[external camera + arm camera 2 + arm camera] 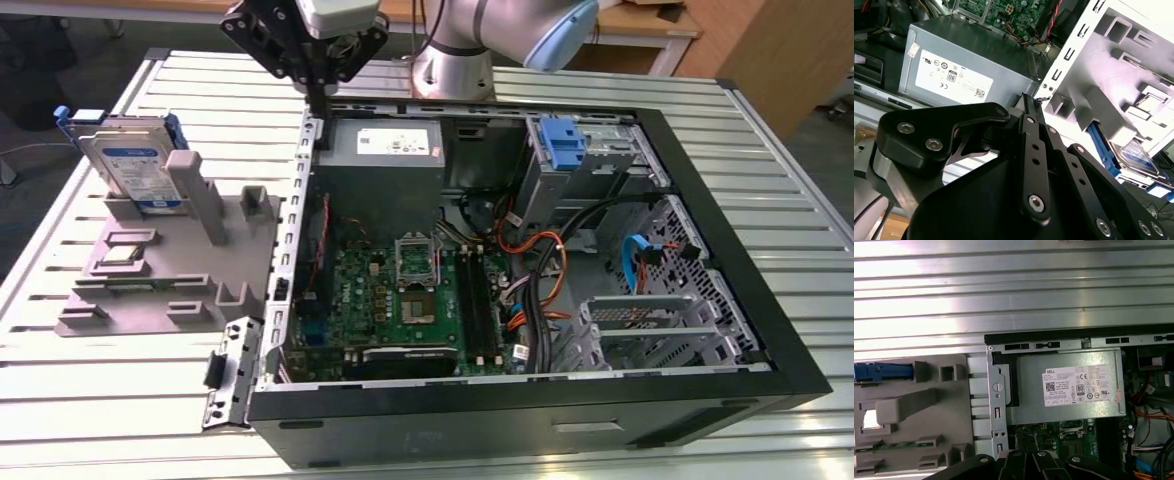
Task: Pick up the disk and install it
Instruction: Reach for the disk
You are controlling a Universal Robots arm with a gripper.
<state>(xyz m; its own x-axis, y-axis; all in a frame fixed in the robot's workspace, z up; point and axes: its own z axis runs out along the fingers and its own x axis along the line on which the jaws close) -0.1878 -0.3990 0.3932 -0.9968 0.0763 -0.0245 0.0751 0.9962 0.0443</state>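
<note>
While I watched through the exterior view, the open computer case (747, 200) lay on the slatted bench (107, 420). Inside it I saw the motherboard (400, 300), a grey power supply (384, 145) in the far corner, orange and blue cables, and a blue bracket (561, 140) at the drive bay. Just beside the case, on the exterior view's left, sat a grey fixture (147, 280). The disk (134, 165) stood upright on edge in a slot at the fixture's far end. The end effector (324, 100) hung over the case wall next to the power supply. Its fingers (1030, 107) were pinched together, grasping nothing.
</note>
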